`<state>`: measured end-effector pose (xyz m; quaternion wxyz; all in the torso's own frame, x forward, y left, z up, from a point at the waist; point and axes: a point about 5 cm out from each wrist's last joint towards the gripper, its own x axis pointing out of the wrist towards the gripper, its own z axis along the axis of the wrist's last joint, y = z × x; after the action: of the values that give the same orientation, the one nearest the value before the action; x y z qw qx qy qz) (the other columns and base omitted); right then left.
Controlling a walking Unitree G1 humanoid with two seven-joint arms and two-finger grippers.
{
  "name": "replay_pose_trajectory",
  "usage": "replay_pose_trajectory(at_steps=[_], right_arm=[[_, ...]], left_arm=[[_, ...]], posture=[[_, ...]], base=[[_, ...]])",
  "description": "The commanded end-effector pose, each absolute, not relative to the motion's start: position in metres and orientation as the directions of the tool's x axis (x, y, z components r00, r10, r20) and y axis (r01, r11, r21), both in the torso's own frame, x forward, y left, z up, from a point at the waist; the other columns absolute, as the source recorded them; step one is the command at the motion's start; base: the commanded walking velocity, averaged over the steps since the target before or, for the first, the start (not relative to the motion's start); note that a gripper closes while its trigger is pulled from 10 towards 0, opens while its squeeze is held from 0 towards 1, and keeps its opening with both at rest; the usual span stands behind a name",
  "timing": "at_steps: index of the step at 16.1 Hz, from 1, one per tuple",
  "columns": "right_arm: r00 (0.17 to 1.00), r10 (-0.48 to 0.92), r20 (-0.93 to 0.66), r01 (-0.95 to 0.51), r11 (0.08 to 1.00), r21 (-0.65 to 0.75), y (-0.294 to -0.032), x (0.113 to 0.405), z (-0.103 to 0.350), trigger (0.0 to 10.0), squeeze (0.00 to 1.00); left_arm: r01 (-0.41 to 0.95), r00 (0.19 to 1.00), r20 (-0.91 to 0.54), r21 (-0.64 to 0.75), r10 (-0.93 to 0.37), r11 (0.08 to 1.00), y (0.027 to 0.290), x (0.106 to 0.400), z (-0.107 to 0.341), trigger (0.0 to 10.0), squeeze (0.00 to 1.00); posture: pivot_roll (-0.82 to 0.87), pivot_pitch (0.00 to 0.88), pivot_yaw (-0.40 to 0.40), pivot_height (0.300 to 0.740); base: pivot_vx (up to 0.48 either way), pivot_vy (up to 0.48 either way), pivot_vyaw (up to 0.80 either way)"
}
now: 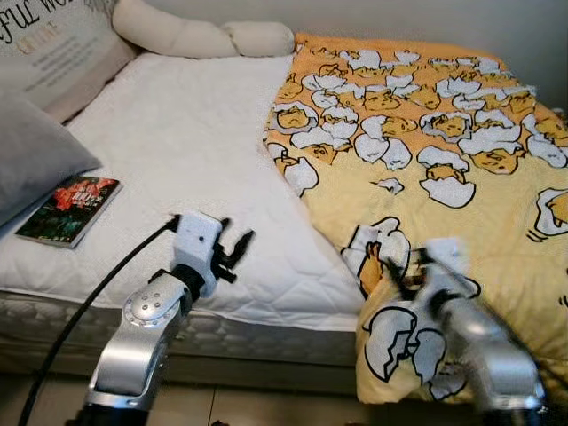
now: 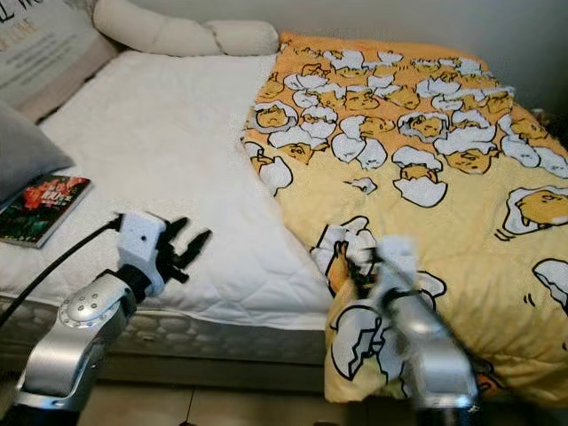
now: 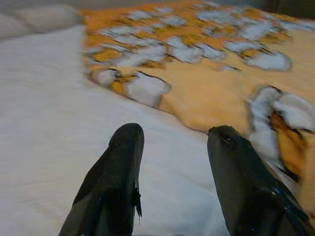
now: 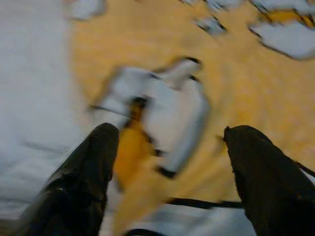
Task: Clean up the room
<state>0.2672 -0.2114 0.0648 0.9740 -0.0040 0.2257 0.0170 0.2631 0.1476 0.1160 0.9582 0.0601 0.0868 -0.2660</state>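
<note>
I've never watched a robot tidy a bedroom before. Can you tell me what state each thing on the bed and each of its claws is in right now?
Yellow blanket: spread over the bed's right part, near corner hanging over the edge.
White mattress: left part uncovered.
Book: closed, lying flat.
Grey pillow: beside the book.
Left gripper: open, over the mattress.
Right gripper: open, over the blanket, blurred.
</note>
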Motion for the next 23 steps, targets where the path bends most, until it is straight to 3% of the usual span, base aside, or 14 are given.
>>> replay_pose_trajectory(at_steps=[1, 3, 8, 9, 15, 16, 19, 20, 21, 22, 23], right_arm=[[0.895, 0.002, -0.445, 0.005, 1.000, 0.013, -0.222, 0.272, 0.064, 10.0, 1.00], [0.879, -0.010, -0.477, 0.053, 0.996, 0.076, -0.237, 0.285, 0.056, 10.0, 1.00], [0.820, -0.084, -0.566, 0.185, 0.975, 0.122, -0.266, 0.289, 0.028, 10.0, 1.00], [0.813, -0.101, -0.574, 0.217, 0.967, 0.137, -0.271, 0.290, 0.026, 10.0, 1.00], [0.753, -0.170, -0.636, 0.351, 0.921, 0.169, -0.289, 0.284, 0.018, 10.0, 1.00], [0.727, -0.207, -0.654, 0.397, 0.904, 0.156, -0.295, 0.278, 0.014, 10.0, 0.00], [0.694, -0.225, -0.684, 0.445, 0.881, 0.162, -0.299, 0.268, 0.007, 10.0, 0.00], [0.689, -0.223, -0.690, 0.452, 0.876, 0.168, -0.299, 0.266, 0.005, 9.1, 0.00], [0.683, -0.220, -0.697, 0.469, 0.863, 0.187, -0.298, 0.264, 0.001, 4.2, 0.00], [0.686, -0.218, -0.695, 0.479, 0.854, 0.205, -0.297, 0.264, 0.001, 0.0, 0.00], [0.688, -0.217, -0.693, 0.486, 0.847, 0.217, -0.297, 0.264, 0.001, 0.0, 0.00]], left_arm=[[0.604, 0.784, -0.213, 0.042, -0.584, 0.796, 0.142, 0.261, 0.119, 10.0, 0.00], [0.742, 0.652, -0.271, 0.036, -0.708, 0.669, 0.141, 0.260, 0.120, 10.0, 0.00], [0.859, 0.476, -0.337, -0.020, -0.812, 0.512, 0.138, 0.256, 0.124, 10.0, 0.00], [0.874, 0.445, -0.335, -0.043, -0.831, 0.485, 0.136, 0.254, 0.126, 10.0, 1.00], [0.912, 0.360, -0.372, -0.051, -0.856, 0.406, 0.140, 0.241, 0.138, 10.0, 1.00], [0.916, 0.351, -0.380, -0.051, -0.856, 0.399, 0.143, 0.236, 0.141, 10.0, 1.00], [0.916, 0.355, -0.388, -0.039, -0.850, 0.400, 0.148, 0.229, 0.148, 10.0, 1.00], [0.916, 0.356, -0.392, -0.036, -0.849, 0.401, 0.148, 0.227, 0.149, 10.0, 1.00], [0.915, 0.356, -0.400, -0.032, -0.844, 0.402, 0.150, 0.224, 0.150, 10.0, 1.00], [0.915, 0.357, -0.401, -0.032, -0.844, 0.402, 0.150, 0.223, 0.151, 10.0, 0.94], [0.915, 0.357, -0.402, -0.032, -0.843, 0.402, 0.150, 0.222, 0.152, 10.0, 0.94]], posture=[[-0.05, 0.000, 0.015, 0.740], [-0.04, 0.000, 0.021, 0.740], [-0.01, 0.005, 0.053, 0.740], [0.00, 0.017, 0.060, 0.740], [0.07, 0.107, 0.080, 0.740], [0.10, 0.135, 0.082, 0.740], [0.12, 0.172, 0.087, 0.740], [0.13, 0.180, 0.091, 0.740], [0.14, 0.192, 0.095, 0.740], [0.14, 0.195, 0.097, 0.740], [0.14, 0.198, 0.098, 0.740]], base=[[0.000, 0.000, 0.00], [0.000, 0.000, 0.00], [0.000, 0.000, 0.00], [0.000, 0.000, 0.00], [0.000, 0.000, 0.00], [0.000, 0.000, 0.00], [0.000, 0.000, 0.00], [0.000, 0.000, 0.00], [0.000, 0.000, 0.00], [0.000, 0.000, 0.00], [0.000, 0.000, 0.00]])
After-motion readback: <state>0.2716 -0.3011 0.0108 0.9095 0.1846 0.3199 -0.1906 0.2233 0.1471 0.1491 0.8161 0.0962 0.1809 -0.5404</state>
